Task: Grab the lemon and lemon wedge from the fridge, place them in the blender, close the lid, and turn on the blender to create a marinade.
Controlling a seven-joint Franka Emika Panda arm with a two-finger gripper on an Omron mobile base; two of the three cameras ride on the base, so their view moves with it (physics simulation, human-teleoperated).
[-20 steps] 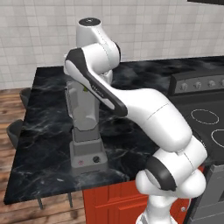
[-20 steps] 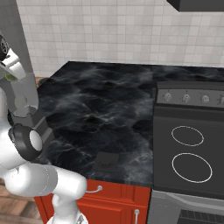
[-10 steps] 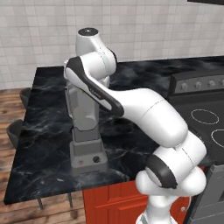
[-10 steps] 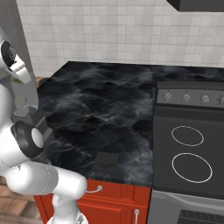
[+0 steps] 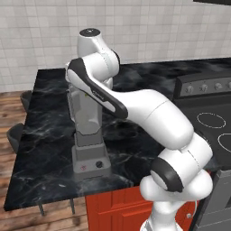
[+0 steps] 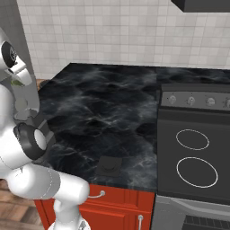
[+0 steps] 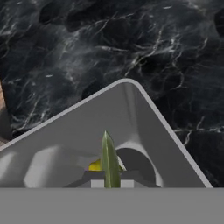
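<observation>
Since a second ago the arm's upper joint has shifted only slightly above the blender [image 5: 88, 131], while the counter [image 5: 49, 149] and stove [image 6: 195, 155] hold their places, so the base has not driven. From the hand camera the gripper [image 7: 110, 183] hangs over the open jug mouth, its fingers clamped together on a thin greenish lemon wedge [image 7: 109, 162] seen edge-on; a bit of yellow [image 7: 95, 166] shows just beside it, which could be the lemon already lying inside, though I cannot tell for sure. To my eye the wedge is about to be dropped in, leaving the lid and the button still to do. The right base view adds what the others lack: the lid [image 6: 109, 165] lies flat on the counter near its front edge, well apart from the blender. The left base view alone gives the blender's base with its red button [image 5: 82, 168] and knob [image 5: 99, 165].
</observation>
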